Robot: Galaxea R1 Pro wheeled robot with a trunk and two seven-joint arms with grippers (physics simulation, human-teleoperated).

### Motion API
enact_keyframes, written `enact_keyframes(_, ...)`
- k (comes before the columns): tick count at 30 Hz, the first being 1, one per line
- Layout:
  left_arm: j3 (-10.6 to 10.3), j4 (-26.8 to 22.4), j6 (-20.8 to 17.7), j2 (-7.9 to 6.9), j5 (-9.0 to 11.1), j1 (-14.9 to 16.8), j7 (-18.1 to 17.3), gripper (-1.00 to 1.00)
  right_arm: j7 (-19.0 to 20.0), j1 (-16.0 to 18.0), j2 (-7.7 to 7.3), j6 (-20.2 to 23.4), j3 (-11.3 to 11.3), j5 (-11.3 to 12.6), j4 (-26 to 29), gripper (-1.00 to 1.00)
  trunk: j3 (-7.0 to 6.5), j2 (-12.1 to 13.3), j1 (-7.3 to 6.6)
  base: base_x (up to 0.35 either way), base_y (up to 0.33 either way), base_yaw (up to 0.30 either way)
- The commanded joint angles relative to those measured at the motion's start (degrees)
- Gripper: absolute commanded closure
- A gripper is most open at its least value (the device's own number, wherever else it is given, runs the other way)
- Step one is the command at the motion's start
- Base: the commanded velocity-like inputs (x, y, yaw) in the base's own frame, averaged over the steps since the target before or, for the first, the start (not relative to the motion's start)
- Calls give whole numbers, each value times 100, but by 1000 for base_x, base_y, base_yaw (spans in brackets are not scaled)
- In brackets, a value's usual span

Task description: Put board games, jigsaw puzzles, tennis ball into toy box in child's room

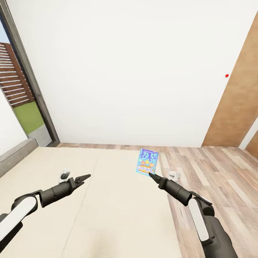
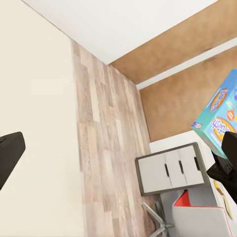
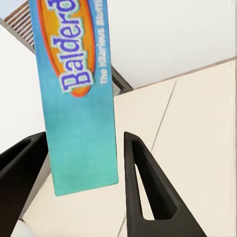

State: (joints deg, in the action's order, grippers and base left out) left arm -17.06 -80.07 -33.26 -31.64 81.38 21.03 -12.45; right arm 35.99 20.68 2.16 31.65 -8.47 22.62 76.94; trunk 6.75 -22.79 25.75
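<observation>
A small blue cartoon-printed board game [image 1: 147,162] hangs upright above the right part of the cream bed [image 1: 107,204]. My right gripper [image 1: 149,175] is shut on its lower edge. In the right wrist view the box [image 3: 79,98] reads "Balderd…" and sits between the two black fingers of that gripper [image 3: 84,136]. My left gripper [image 1: 85,178] hovers over the bed's left half, open and holding nothing. In the left wrist view the blue box [image 2: 217,118] shows over a pale grey-white table [image 2: 170,170] with drawers. A light grey chair with a red inside stands there.
The white wall [image 1: 129,71] stands just past the bed. A dark-framed glass opening [image 1: 34,89] is at the left and a wooden door [image 1: 238,107] at the right. Wood-plank floor [image 1: 215,175] runs along the bed's right side. Chair legs [image 2: 158,219] show near the table.
</observation>
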Motion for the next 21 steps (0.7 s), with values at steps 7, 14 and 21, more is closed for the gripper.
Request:
enact_keyframes(7, -7, 0, -14, -1, 27, 7, -3, -100, 13, 6, 7, 43, -15, 32, -3, 100, 13, -13, 3, -80, -91, 0)
enact_keyframes(14, -7, 0, -14, -1, 30, 7, -2, -100, 18, 6, 4, 43, -15, 34, -2, 100, 13, -13, 3, -45, -222, 0)
enact_keyframes(21, -7, 0, -14, 0, 29, 7, -1, -100, 21, 6, 4, 36, -15, 40, -3, 100, 13, -13, 3, -11, -264, 0)
